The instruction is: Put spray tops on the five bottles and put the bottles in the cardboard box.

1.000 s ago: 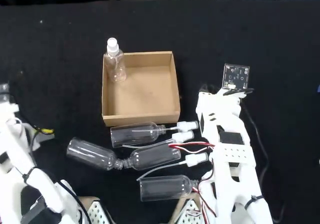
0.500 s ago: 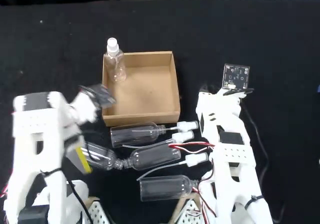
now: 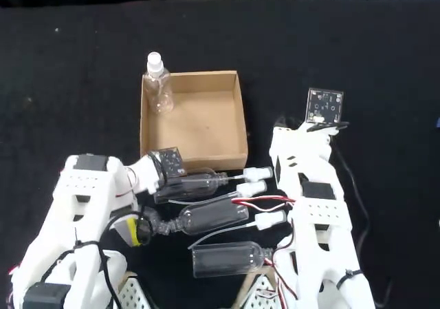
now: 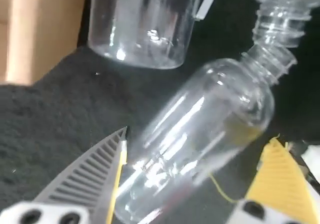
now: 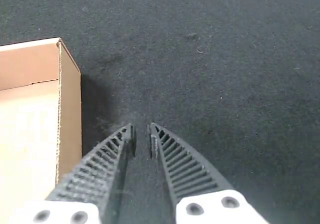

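A clear uncapped bottle [image 4: 210,119] lies on the black table between the open fingers of my left gripper [image 4: 197,136], one grey and one yellow. In the high view that gripper [image 3: 141,218] sits over the leftmost lying bottle [image 3: 154,222], whose neck meets that of a second lying bottle [image 3: 213,216]. Two more bottles [image 3: 189,185] [image 3: 227,259] lie nearby, with white spray tops [image 3: 258,174] beside them. One capped bottle [image 3: 158,89] stands in the back left corner of the cardboard box [image 3: 192,163]. My right gripper [image 5: 141,129] hovers shut over bare table right of the box [image 5: 70,99].
A small circuit board [image 3: 324,105] sits on the end of the right arm [image 3: 309,192]. Red and white cables [image 3: 265,200] run from that arm across the spray tops. The black table stretches open behind and to the right of the box.
My left arm swung in from the table's left edge and came down over the leftmost lying bottle, fingers either side of it. The right arm and the other bottles stayed put.
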